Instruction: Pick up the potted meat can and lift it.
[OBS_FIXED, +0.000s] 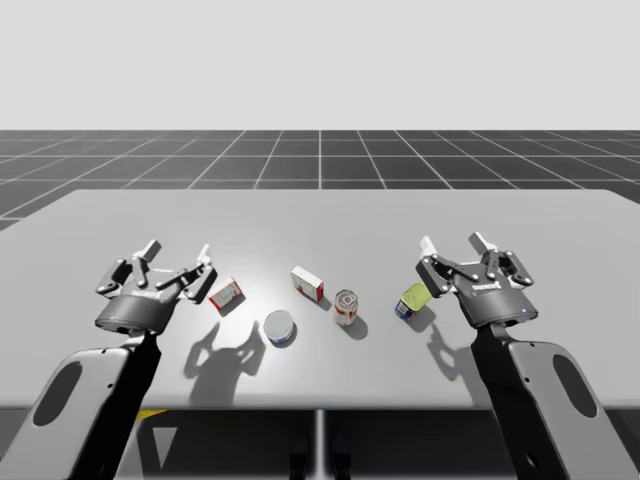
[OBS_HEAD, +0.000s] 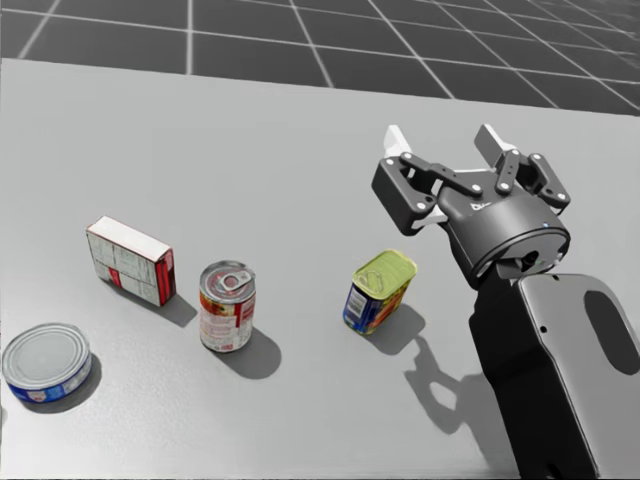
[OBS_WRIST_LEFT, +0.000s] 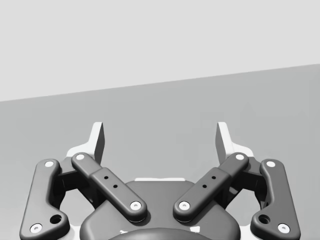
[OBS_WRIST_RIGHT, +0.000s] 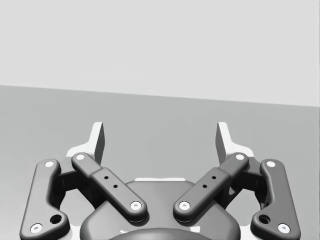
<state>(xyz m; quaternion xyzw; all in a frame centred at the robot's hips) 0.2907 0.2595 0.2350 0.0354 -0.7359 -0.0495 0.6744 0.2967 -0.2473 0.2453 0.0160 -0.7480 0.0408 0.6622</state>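
Right gripper: my right gripper (OBS_HEAD: 444, 140) sits right of centre in the head view, fingers spread wide with nothing between them. In its wrist view, grey table lies ahead of the fingers.
Why so: I judge this a ready pose. It is raised off the surface, with its shadow falling below it, and it looks open wide enough to take the can.
Left gripper: my left gripper (OBS_FIXED: 177, 252), at the lower left of the high view, is just as wide open and holds nothing. It is well apart from the task's thing, so I judge it parked.
Meat can: the meat can (OBS_HEAD: 379, 290) stands on its base, yellow-green lid up, at lower centre of the head view. It is near my right gripper, to its lower left, and not touching it.
Why mine to take: it is the item closest to my right arm, and upright it offers its side walls to a pinch.
Neighbours: a tall can (OBS_HEAD: 227, 305) stands to its left, apart from it. A white box (OBS_HEAD: 130, 260) is further left, and a flat can (OBS_HEAD: 46, 362) lies at the lower left edge. In the high view a red box (OBS_FIXED: 227, 294) sits just beside my left gripper.
Spacing: they form a loose row with none touching, which I judge leaves room for fingers around the meat can.
Table: the table (OBS_FIXED: 320, 215) is plain matt grey and flat.
Room: behind it a dark gridded floor (OBS_FIXED: 320, 155) runs to a blank pale backdrop.
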